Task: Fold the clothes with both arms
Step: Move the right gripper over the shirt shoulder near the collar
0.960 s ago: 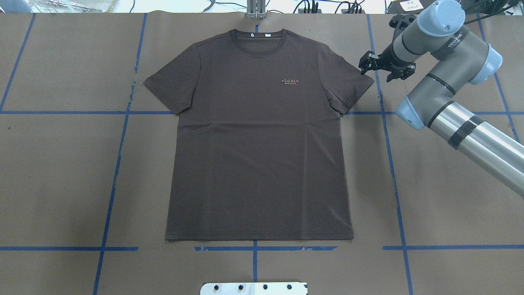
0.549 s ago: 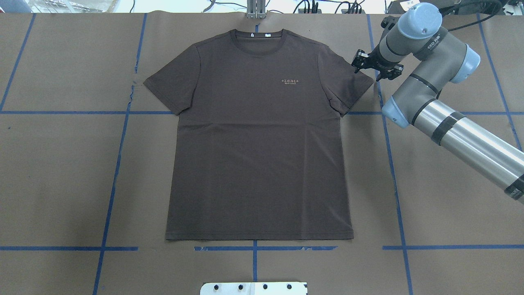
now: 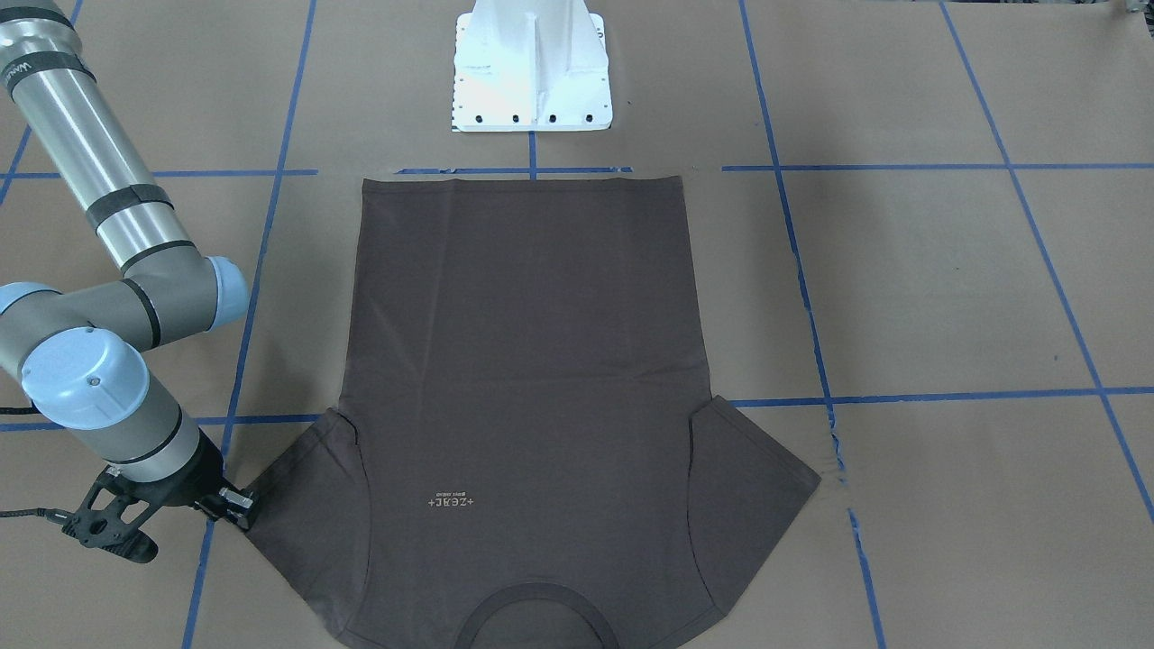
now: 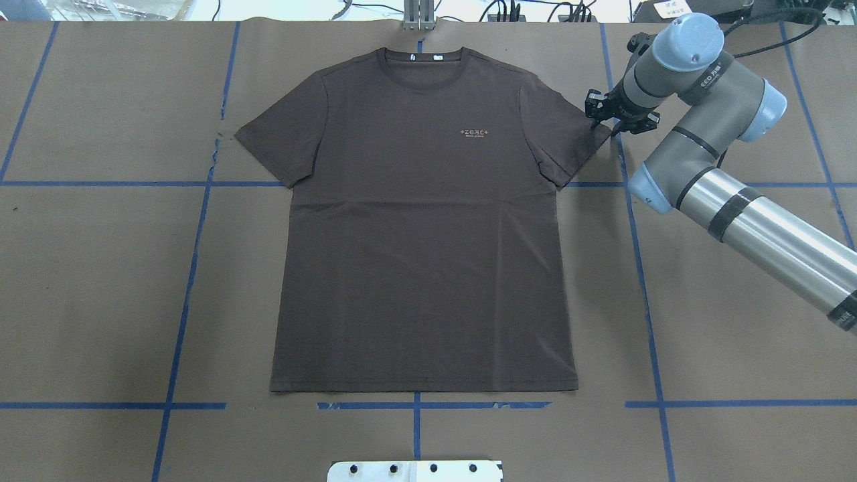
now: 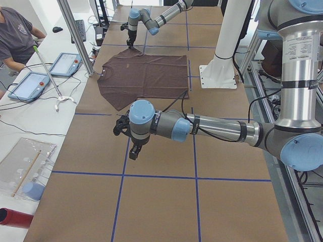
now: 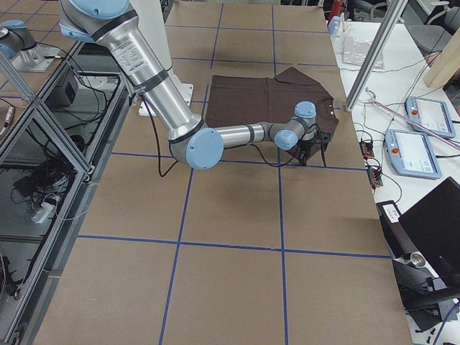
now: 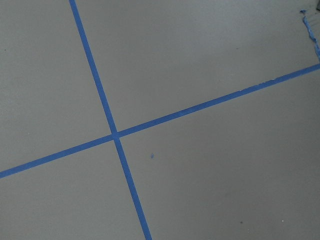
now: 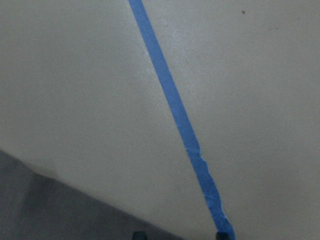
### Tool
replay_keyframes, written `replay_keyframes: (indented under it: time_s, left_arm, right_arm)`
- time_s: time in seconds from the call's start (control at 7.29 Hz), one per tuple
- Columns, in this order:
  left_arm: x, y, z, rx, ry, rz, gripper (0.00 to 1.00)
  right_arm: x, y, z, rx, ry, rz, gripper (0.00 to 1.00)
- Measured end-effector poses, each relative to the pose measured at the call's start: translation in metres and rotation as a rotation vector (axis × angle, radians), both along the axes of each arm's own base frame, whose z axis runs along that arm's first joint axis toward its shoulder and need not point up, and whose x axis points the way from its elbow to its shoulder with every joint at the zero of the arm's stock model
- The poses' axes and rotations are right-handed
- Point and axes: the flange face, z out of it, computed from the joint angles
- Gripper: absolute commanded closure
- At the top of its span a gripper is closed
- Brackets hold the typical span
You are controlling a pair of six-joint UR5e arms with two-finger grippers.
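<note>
The clothes, a dark brown-grey T-shirt (image 4: pixel 422 234) (image 3: pixel 523 342), lie flat and face up, neck toward the far edge. My right gripper (image 4: pixel 609 124) (image 3: pixel 225 516) is down at the tip of the shirt's right sleeve (image 4: pixel 582 140). It is half open and closing. In the right wrist view one fingertip (image 8: pixel 138 234) sits at the sleeve's edge (image 8: pixel 50 210) and the other on a blue tape line (image 8: pixel 175 110). My left gripper (image 5: pixel 132 151) hangs above bare paper, well off the shirt's left sleeve. It shows only in the exterior left view, so I cannot tell its state.
Blue tape lines (image 7: pixel 115 136) grid the brown paper table cover. The white pedestal (image 3: pixel 532 68) stands just behind the shirt's hem. A metal post (image 4: pixel 418 17) rises beyond the neck. A person and two tablets (image 5: pixel 30 85) are at a side bench.
My right arm has come down a little, bringing its gripper from just above the right sleeve's tip down to it. The shirt has not moved.
</note>
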Motion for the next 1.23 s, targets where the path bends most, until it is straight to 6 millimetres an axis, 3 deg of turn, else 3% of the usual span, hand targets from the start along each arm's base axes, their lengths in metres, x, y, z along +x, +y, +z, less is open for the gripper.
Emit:
replay_keyframes:
  time_s: [0.27, 0.55, 0.96, 1.23]
  left_arm:
    - [0.000, 0.000, -0.003, 0.005, 0.000, -0.001, 0.00]
    - [0.000, 0.000, -0.005, 0.008, 0.001, -0.001, 0.00]
    - [0.000, 0.001, -0.015, 0.028, 0.002, -0.002, 0.00]
    - [0.000, 0.002, -0.017, 0.033, 0.002, -0.001, 0.00]
  right_arm:
    - [-0.001, 0.005, -0.004, 0.011, -0.007, -0.005, 1.00]
    - [-0.011, 0.010, -0.029, 0.039, -0.030, -0.014, 1.00]
    - [-0.057, 0.018, -0.112, 0.052, -0.097, 0.008, 1.00]
    - [-0.084, 0.014, -0.144, 0.051, -0.082, 0.028, 1.00]
